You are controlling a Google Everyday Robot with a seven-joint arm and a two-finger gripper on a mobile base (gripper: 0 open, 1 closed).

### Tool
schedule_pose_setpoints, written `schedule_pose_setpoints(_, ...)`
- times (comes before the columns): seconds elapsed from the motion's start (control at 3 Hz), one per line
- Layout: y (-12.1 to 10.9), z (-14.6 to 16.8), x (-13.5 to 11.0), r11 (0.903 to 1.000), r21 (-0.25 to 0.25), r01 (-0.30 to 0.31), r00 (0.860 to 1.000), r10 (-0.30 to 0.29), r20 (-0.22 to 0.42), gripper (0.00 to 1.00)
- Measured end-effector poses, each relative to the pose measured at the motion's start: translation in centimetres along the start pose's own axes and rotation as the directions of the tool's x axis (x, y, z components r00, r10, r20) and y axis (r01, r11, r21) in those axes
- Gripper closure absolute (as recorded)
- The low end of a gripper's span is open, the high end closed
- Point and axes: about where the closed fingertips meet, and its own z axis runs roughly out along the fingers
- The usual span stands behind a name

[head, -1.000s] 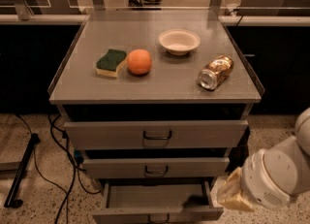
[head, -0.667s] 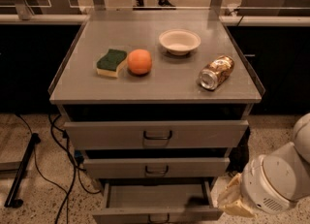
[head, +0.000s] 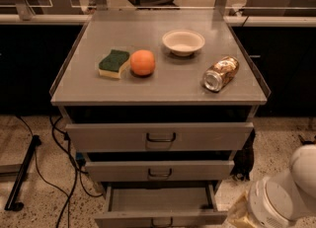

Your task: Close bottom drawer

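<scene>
The bottom drawer (head: 160,206) of the grey metal cabinet is pulled out. Its inside shows bare grey, and its front with a small dark loop handle (head: 162,221) is at the bottom edge of the camera view. The middle drawer (head: 159,170) and top drawer (head: 160,136) above it are shut. My gripper (head: 240,213) is at the bottom right, just right of the bottom drawer's front right corner. It hangs from a white round arm joint (head: 277,201).
On the cabinet top (head: 158,86) lie a green-yellow sponge (head: 114,63), an orange (head: 142,62), a white bowl (head: 183,41) and a can on its side (head: 220,73). Black cables (head: 64,153) and a stand leg (head: 22,175) lie on the floor at left.
My arm and gripper have moved down and to the right, toward the frame's bottom right corner. The bottom drawer stays pulled out.
</scene>
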Motion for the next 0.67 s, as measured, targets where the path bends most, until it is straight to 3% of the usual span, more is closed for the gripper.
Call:
schedule_pose_setpoints(0.33, -2.8, 4.2, 3.2, 0.9978, 0.066, -0.003, 0.999, 0.000, 0.032, 1.00)
schedule_pose_setpoints(0.67, -6.1, 8.8, 7.0, 0.9943, 0.096, -0.046, 0.997, 0.040, 0.069, 1.00)
